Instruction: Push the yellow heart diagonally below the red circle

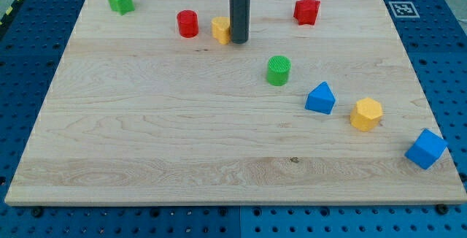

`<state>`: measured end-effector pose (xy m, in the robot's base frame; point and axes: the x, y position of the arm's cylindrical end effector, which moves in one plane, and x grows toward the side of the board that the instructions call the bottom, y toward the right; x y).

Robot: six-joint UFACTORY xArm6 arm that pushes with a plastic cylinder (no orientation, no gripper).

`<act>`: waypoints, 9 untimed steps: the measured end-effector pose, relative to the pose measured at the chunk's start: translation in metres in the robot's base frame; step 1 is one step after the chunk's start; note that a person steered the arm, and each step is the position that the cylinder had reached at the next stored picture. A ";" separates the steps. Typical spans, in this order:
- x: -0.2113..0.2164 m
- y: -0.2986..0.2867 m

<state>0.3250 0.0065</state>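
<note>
Observed: my tip (238, 41) stands against the right side of the yellow heart (220, 30), near the top of the table (146, 143). The heart lies just right of the red circle (187, 24), level with it, apart. No jaws fitted; the arm ends in a rod only.

my tip (238, 41) hides the right side of the yellow heart (220, 29); the rod runs out the view's top.

Green star (120, 0), red star (307, 10), green cylinder (278, 71), blue blocks (320, 98) (two), yellow hexagon (365, 114).
</note>
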 end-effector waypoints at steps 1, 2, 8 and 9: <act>-0.017 0.000; -0.027 -0.002; -0.037 -0.030; -0.093 -0.030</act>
